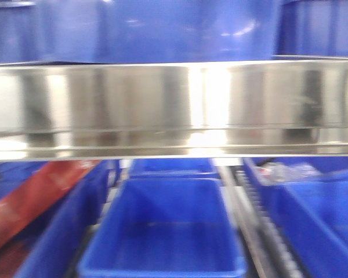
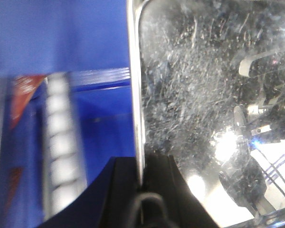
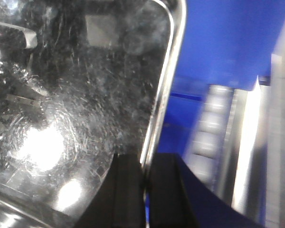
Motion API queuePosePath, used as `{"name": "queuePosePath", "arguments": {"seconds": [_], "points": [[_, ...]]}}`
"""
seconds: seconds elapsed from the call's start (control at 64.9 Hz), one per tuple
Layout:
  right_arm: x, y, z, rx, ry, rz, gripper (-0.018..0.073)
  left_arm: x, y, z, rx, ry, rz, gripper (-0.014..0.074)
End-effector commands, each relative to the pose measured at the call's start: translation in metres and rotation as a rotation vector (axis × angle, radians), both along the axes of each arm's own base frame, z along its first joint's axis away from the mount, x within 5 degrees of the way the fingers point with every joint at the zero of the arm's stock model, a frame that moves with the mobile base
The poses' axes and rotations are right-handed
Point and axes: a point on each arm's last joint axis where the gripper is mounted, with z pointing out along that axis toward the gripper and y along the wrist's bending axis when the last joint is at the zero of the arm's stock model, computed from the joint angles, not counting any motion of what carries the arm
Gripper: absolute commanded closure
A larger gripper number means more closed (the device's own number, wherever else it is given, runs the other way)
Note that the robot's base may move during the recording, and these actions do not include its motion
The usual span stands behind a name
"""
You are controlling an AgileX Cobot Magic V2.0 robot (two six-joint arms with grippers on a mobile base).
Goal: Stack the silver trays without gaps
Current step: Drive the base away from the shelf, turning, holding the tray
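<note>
tray [image 1: 174, 98] above bin [image 1: 162, 243] | left tool [image 2: 141, 166] on left rim | right tool [image 3: 145, 164] on right rim

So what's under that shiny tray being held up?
Past its edge, a blue bin and a roller track show below. The silver tray itself covers whatever lies straight beneath it.

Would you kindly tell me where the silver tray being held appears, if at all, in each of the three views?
Front view: the silver tray doesn't show; the metal band across the middle is the shelf's beam.
Left wrist: it fills the right half; the left gripper clamps its rim at bottom centre.
Right wrist: it fills the left half; the right gripper clamps its rim at bottom centre.
Shared landmark: the blue bins beyond the tray.
</note>
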Motion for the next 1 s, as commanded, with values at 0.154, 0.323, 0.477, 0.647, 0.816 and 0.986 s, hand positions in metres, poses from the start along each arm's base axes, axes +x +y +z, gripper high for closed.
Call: {"name": "queuePosePath", "arguments": {"seconds": [0.154, 0.323, 0.477, 0.647, 0.816, 0.986], "points": [[0.0009, -0.0054, 0.0037, -0.047, -0.057, -0.013, 0.0627, 0.0004, 0.0102, 0.0084, 0.039, -0.062, 0.02, 0.0616], [0.0009, -0.0054, 0.0037, -0.047, -0.057, -0.013, 0.0627, 0.0005, 0.0098, 0.0089, 0.035, -0.067, 0.017, 0.0616], [0.0009, -0.0054, 0.0037, -0.047, -0.057, -0.013, 0.0627, 0.001, 0.0103, 0.0093, 0.043, -0.076, 0.018, 0.0616], [0.0009, -0.0054, 0.0037, -0.047, -0.057, -0.013, 0.0627, 0.0022, 0.0117, 0.0103, 0.066, -0.098, 0.023, 0.0616], [0.0009, -0.0054, 0.0037, -0.047, -0.057, -0.013, 0.0627, 0.0022, 0.0117, 0.0103, 0.066, -0.098, 0.023, 0.0616], [0.0009, -0.0054, 0.0037, -0.047, -0.057, -0.013, 0.0627, 0.0022, 0.0116, 0.0104, 0.064, -0.099, 0.022, 0.0616]]}}
